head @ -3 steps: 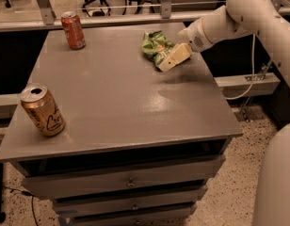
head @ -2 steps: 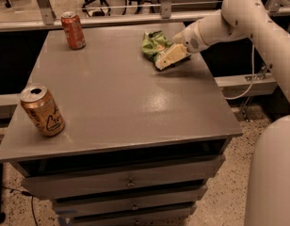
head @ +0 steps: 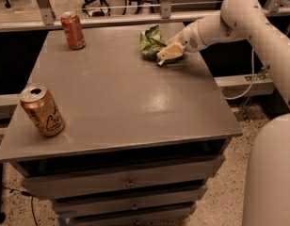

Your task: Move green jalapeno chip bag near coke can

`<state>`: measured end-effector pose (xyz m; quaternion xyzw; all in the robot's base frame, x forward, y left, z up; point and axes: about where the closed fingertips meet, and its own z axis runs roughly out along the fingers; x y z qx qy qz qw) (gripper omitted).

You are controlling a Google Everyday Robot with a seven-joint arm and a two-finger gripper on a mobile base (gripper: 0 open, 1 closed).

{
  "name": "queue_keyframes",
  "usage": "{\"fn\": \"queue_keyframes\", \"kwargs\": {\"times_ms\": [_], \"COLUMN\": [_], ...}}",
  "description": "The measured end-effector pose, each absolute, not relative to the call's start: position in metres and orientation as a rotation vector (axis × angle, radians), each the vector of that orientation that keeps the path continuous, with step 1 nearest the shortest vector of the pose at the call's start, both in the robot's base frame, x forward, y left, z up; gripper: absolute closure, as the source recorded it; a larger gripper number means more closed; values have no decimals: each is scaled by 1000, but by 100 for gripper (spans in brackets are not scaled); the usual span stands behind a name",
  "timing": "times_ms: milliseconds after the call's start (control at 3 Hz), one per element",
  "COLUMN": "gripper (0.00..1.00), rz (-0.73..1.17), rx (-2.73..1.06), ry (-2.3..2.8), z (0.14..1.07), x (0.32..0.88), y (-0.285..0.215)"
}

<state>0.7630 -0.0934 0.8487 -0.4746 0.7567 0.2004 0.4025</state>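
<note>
The green jalapeno chip bag [head: 151,41] lies crumpled on the grey table [head: 121,93] at the far right. The gripper [head: 165,56] on the white arm comes in from the right and sits low against the bag's right front side, its cream fingers [head: 170,53] touching or overlapping the bag. The coke can [head: 73,30], red-orange with a silver top, stands upright at the far left corner, well apart from the bag.
A golden-tan can [head: 42,110] with dark script stands at the near left edge. The table has drawers [head: 126,182] below. A metal rail [head: 112,19] runs behind it, with office chairs beyond. The robot's white body [head: 272,173] fills the lower right.
The gripper has moved left and down toward the far edge, closing in on the chip bag. The bag has bunched up in the closing gripper; both cans stay where they were.
</note>
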Motion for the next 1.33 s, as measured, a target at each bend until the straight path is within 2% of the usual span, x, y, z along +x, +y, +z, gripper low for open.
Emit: {"fn": "queue_keyframes", "kwargs": {"times_ms": [333, 667, 1333], "gripper": [88, 100, 100], "rz": [476, 476, 536], "rx": [-1202, -1217, -1287], "ry": [1873, 1816, 1655], "z": [870, 894, 938], "x": [770, 771, 766], "y": [-97, -88, -28]}}
